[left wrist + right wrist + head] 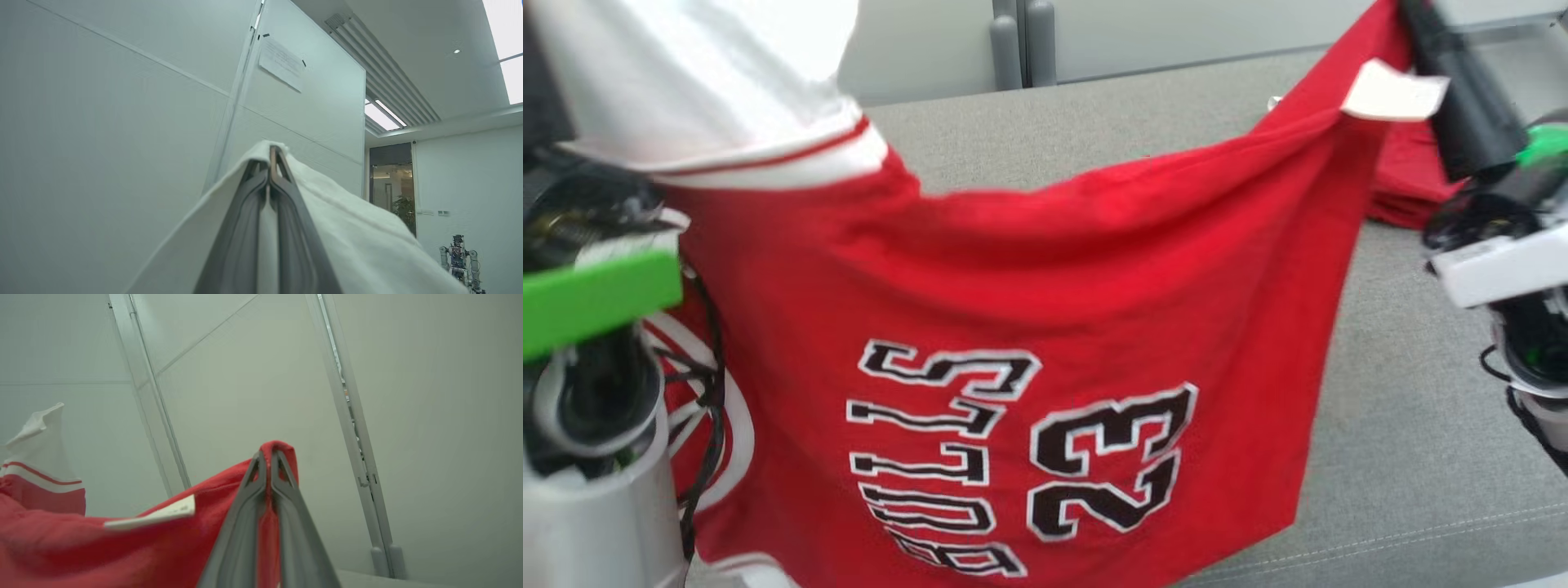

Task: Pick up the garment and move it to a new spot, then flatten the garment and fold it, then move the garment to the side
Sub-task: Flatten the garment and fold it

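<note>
Cloth is pinched in both tools: my left tool (270, 152), angled upward, is clamped on the garment's (1013, 269) white edge, my right tool (269, 455) on a red corner. Head view shows it hanging between them; left wrist view adds a robot (459, 257) far beyond the tips.

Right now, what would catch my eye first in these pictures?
A red jersey hangs spread across the middle of the head view, above a grey surface, with black-and-white lettering and the number 23 low on it. The left jaws pinch its white part at the upper left, the right jaws its red corner at the upper right, both shut.
</note>
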{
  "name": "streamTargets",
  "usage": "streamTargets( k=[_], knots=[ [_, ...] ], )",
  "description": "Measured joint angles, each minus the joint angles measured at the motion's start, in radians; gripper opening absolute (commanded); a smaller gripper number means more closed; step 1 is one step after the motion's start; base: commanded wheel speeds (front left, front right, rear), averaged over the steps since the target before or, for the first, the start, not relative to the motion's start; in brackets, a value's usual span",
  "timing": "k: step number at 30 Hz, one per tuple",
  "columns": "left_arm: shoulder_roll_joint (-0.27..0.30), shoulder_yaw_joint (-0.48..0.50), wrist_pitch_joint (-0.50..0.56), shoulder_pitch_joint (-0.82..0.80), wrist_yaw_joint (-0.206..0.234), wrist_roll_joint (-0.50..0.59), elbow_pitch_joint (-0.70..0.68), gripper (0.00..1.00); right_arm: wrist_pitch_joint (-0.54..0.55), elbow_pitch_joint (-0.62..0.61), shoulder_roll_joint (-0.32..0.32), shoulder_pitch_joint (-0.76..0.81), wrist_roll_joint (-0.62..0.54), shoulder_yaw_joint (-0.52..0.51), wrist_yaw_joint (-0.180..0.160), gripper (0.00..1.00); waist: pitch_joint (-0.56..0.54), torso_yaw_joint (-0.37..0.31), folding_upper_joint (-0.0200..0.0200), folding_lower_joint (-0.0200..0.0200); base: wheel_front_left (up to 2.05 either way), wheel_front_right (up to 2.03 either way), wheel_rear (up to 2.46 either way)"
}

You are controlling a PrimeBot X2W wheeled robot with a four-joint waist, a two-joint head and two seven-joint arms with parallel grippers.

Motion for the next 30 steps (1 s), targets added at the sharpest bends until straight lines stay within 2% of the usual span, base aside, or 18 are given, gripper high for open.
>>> streamTargets(
  k=[3,6,8,10,12,14,18,21,24,27,30],
  knots=[
    [0.017,0.006,0.035,-0.011,0.020,0.004,0.166,0.00,0.062,0.140,0.018,-0.058,-0.013,0.054,-0.020,0.00,0.026,0.003,0.0000,0.0000,0.00,0.00,0.00],
    [0.039,0.016,0.041,-0.095,0.028,0.034,0.323,0.00,0.061,0.260,0.074,-0.238,-0.074,0.040,-0.050,0.00,0.052,0.006,0.0000,0.0000,0.00,0.00,0.00],
    [0.044,0.039,0.021,-0.193,0.029,0.045,0.357,0.00,0.022,0.294,0.130,-0.378,-0.089,-0.009,-0.073,0.00,0.062,0.007,0.0000,0.0001,0.00,0.00,0.00],
    [0.052,0.043,0.000,-0.307,0.024,0.057,0.355,0.00,-0.012,0.304,0.167,-0.488,-0.106,-0.027,-0.081,0.00,0.063,0.008,0.0000,0.0000,0.00,0.00,0.00],
    [0.046,0.039,-0.015,-0.379,0.008,0.051,0.349,0.00,-0.021,0.326,0.183,-0.522,-0.113,-0.017,-0.081,0.00,0.059,0.008,0.0000,0.0000,0.00,0.00,0.00],
    [0.034,0.032,-0.015,-0.385,-0.002,0.031,0.343,0.00,-0.017,0.369,0.187,-0.499,-0.114,0.019,-0.080,0.00,0.058,0.011,0.0000,0.0000,0.00,0.00,0.00],
    [0.016,-0.001,0.020,-0.258,-0.020,-0.017,0.363,0.00,0.022,0.476,0.191,-0.349,-0.094,0.076,-0.080,0.00,0.073,0.013,0.0000,0.0000,0.00,0.00,0.00],
    [0.003,-0.018,0.035,-0.075,-0.029,-0.054,0.407,0.00,0.042,0.568,0.194,-0.217,-0.068,0.111,-0.080,0.00,0.095,0.015,0.0000,0.0000,0.00,0.00,0.00],
    [-0.018,-0.022,0.030,0.127,-0.029,-0.069,0.477,0.00,0.045,0.654,0.212,-0.100,-0.048,0.149,-0.060,0.00,0.120,0.016,0.0000,0.0000,0.00,0.00,0.00],
    [-0.029,0.007,-0.017,0.279,-0.029,-0.083,0.548,0.00,0.040,0.730,0.233,-0.022,-0.045,0.175,-0.048,0.00,0.146,0.018,0.0000,0.0000,0.00,0.00,0.00],
    [-0.044,0.041,-0.079,0.346,-0.030,-0.114,0.598,0.00,0.011,0.772,0.262,0.017,-0.022,0.173,-0.019,0.00,0.167,0.021,0.0000,0.0000,0.00,0.00,0.00]
  ],
)
